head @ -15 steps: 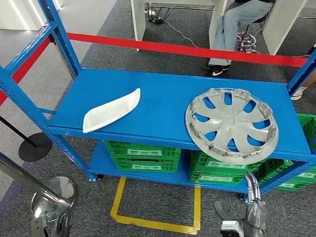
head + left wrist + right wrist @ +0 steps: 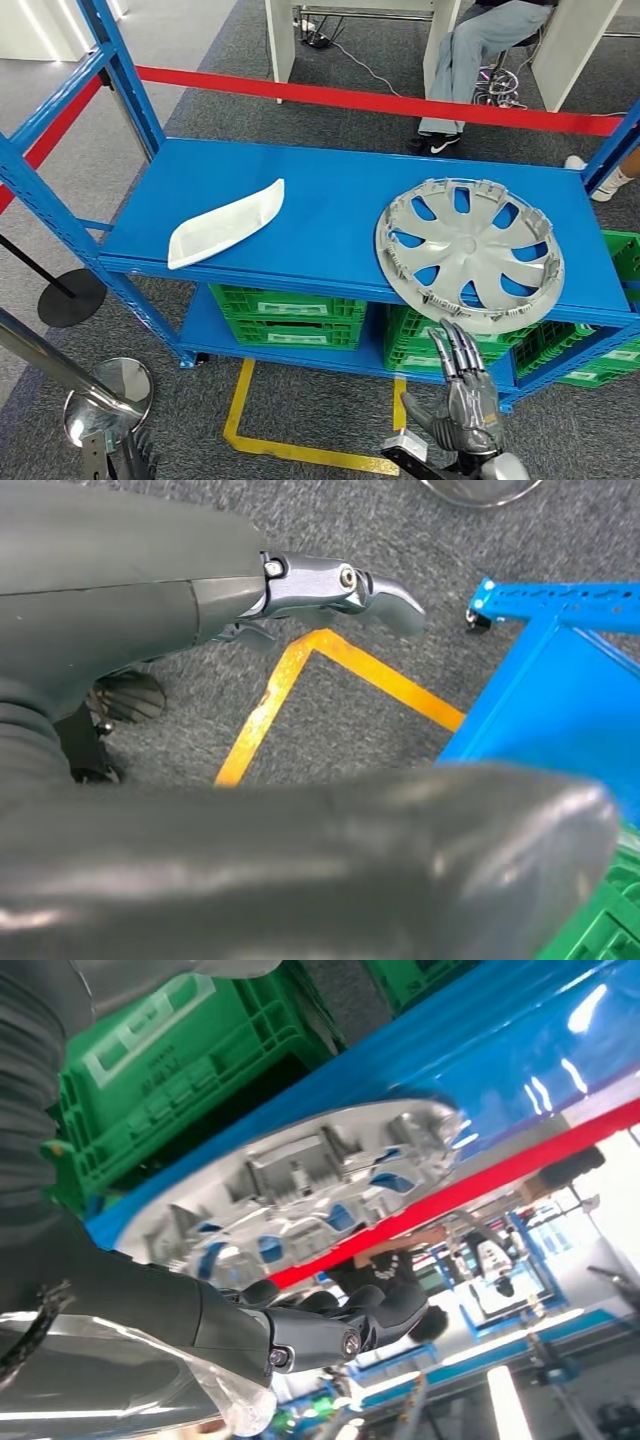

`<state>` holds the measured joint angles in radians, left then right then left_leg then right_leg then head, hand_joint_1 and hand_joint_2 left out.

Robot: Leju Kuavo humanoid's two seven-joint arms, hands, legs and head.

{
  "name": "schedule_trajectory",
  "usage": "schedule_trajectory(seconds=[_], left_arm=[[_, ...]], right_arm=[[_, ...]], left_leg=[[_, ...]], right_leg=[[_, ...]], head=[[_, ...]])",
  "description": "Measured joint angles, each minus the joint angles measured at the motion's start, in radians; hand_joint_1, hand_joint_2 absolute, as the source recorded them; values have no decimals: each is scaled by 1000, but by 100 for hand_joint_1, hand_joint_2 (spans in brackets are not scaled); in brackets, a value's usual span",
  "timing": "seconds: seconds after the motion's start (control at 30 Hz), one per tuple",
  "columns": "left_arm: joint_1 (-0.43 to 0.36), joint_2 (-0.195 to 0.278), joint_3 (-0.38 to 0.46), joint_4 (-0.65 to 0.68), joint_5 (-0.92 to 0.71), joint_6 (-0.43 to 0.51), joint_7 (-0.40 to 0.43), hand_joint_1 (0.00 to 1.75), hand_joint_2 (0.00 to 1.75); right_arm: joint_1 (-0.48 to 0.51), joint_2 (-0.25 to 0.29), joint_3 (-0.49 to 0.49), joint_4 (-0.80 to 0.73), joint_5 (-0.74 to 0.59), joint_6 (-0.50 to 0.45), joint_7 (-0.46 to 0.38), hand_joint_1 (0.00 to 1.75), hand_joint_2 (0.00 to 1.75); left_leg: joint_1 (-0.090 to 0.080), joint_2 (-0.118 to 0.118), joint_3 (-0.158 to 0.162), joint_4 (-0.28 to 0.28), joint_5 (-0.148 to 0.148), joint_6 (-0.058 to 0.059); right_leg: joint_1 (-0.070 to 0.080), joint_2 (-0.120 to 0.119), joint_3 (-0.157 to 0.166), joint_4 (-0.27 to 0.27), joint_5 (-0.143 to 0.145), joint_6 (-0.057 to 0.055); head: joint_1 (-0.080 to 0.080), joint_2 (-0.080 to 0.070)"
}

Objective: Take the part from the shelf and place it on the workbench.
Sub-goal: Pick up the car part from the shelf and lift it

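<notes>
A silver wheel cover lies flat on the right part of the blue shelf, its front rim hanging over the shelf's front edge. A white curved trim part lies on the left part of the shelf. My right hand is raised below and in front of the wheel cover, fingers spread and pointing up at its front rim, holding nothing. The right wrist view looks across the wheel cover's upper side at a low angle, past my right hand's fingers. My left hand hangs low at the bottom left, fingers extended over the carpet.
Green crates fill the lower shelf. Blue uprights stand at the shelf's ends. A red barrier tape runs behind. A seated person's legs are beyond it. A chrome stanchion base and yellow floor tape lie near my feet.
My right hand has risen and moved left toward the wheel cover's front rim, its fingers now spread. My left hand shows a little more at the bottom left.
</notes>
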<state>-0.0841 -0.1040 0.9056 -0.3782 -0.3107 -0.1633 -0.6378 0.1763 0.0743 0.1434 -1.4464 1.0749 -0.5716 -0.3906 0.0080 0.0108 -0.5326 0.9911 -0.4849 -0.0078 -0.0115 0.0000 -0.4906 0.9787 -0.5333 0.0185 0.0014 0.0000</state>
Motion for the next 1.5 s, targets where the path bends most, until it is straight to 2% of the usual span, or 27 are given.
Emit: schedule_trajectory(seconds=[0.43,1.13,1.27,1.5], left_arm=[[-31,-3,-3,37,-46,0,1,0,0],[-79,-22,-54,80,-123,2,6,0,0],[-82,-24,-61,85,-131,2,6,0,0],[-85,-25,-67,89,-131,2,6,0,0]], right_arm=[[-186,-120,246,145,179,-41,282,0,175],[-517,-287,580,520,459,-106,680,0,175],[-547,-303,613,558,490,-113,724,0,175],[-565,-313,640,592,495,-116,731,0,175]], left_leg=[[0,0,0,0,0,0],[0,0,0,1,1,1],[0,0,0,1,1,1],[0,0,0,1,1,1]], right_leg=[[0,0,0,0,0,0],[0,0,0,0,1,0],[0,0,0,0,1,0],[0,0,0,0,1,0]], head=[[0,0],[0,0],[0,0],[0,0]])
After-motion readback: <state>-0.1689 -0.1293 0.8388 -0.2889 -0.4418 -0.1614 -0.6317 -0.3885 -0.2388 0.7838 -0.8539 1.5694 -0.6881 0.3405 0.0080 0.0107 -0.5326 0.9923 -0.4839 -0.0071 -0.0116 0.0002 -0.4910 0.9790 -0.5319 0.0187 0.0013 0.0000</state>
